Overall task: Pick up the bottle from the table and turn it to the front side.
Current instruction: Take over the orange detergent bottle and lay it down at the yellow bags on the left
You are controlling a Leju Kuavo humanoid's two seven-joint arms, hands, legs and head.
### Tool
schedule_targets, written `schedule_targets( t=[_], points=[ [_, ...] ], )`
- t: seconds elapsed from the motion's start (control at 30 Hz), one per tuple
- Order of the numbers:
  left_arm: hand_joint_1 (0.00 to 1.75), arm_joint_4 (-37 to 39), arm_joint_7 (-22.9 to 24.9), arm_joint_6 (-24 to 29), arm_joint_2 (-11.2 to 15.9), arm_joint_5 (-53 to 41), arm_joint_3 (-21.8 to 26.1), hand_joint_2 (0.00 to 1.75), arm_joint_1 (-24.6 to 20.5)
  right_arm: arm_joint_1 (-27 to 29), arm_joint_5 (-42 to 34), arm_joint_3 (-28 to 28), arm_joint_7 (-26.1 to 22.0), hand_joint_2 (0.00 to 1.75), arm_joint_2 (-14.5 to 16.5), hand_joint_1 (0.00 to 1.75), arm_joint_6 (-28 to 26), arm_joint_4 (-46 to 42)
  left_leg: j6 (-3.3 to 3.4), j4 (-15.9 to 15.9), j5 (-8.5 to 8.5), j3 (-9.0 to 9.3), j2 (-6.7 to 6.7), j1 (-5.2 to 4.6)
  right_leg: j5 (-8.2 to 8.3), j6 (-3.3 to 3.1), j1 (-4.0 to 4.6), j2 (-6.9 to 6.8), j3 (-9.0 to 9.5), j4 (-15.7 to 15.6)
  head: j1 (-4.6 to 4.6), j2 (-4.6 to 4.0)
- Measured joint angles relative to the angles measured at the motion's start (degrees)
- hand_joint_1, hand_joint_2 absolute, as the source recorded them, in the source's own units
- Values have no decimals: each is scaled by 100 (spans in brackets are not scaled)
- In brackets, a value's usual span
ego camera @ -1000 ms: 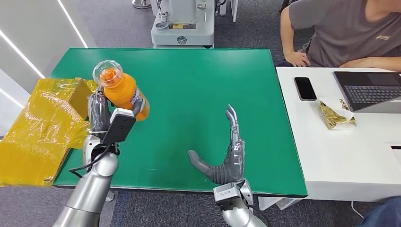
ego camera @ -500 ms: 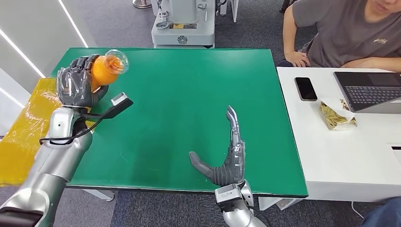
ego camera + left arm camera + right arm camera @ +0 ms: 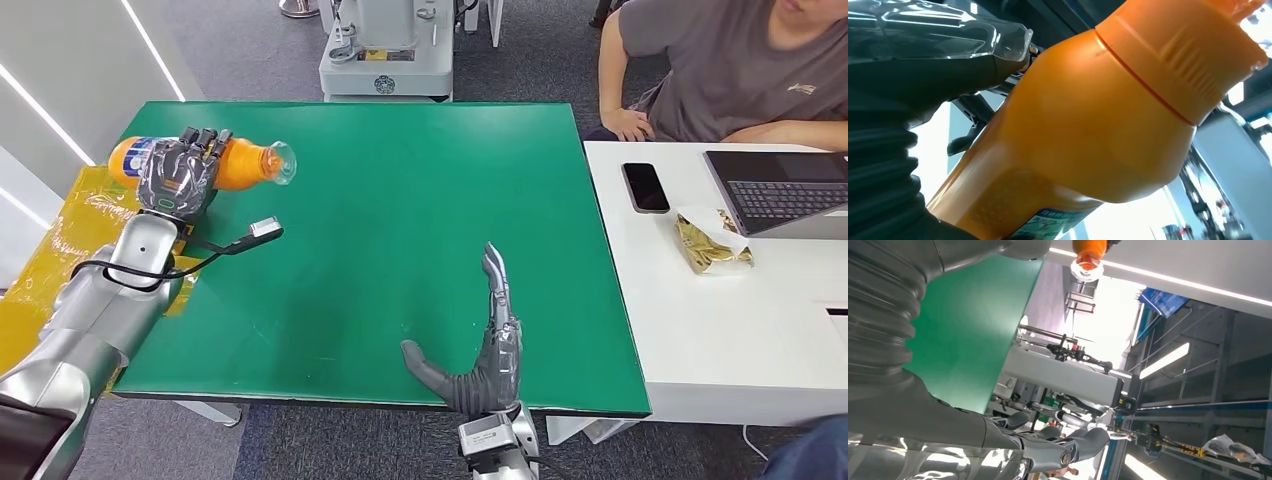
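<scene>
Above table edge, left hand (image 3: 178, 178) around bottle (image 3: 245, 163)

Orange bottle (image 3: 1088, 130) occupies most of the frame, close to the camera, ribbed orange cap (image 3: 1188, 55) toward one corner. A printed label (image 3: 1058, 222) edge shows at its lower body. Left hand (image 3: 903, 100) grips it, ribbed cover and thumb against the bottle's side.

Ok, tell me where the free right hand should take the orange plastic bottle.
Probably the exposed neck end of the orange plastic bottle, approached from the robot's right. It lies roughly level in the left hand, whose fingers wrap the middle. The right hand is open.
</scene>
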Motion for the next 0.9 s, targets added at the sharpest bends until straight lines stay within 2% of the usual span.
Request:
schedule_targets(
  t=[0.23,0.5,0.67,0.9],
  points=[
    [175,418,355,-178,35,-1,-251,175,85,207,54,2,139,175,-40,0,2,-80,0,0,0,-2,1,0,0,0,0,1,1,0,1,0],
    [175,666,775,-189,337,-1,-343,175,427,295,106,15,264,175,-107,0,24,-120,-3,-2,-2,-2,2,2,-2,-2,1,5,-2,0,0,0],
    [175,791,805,-384,473,-1,-383,175,556,357,103,41,288,175,-154,0,24,-130,-3,-2,-2,-2,1,2,-2,-3,1,4,-2,0,0,0],
    [175,911,728,-484,521,-1,-417,175,643,433,106,57,301,175,-196,0,13,-192,-2,-1,-2,-3,1,0,-2,-2,0,3,-2,-1,0,0]
  ],
)
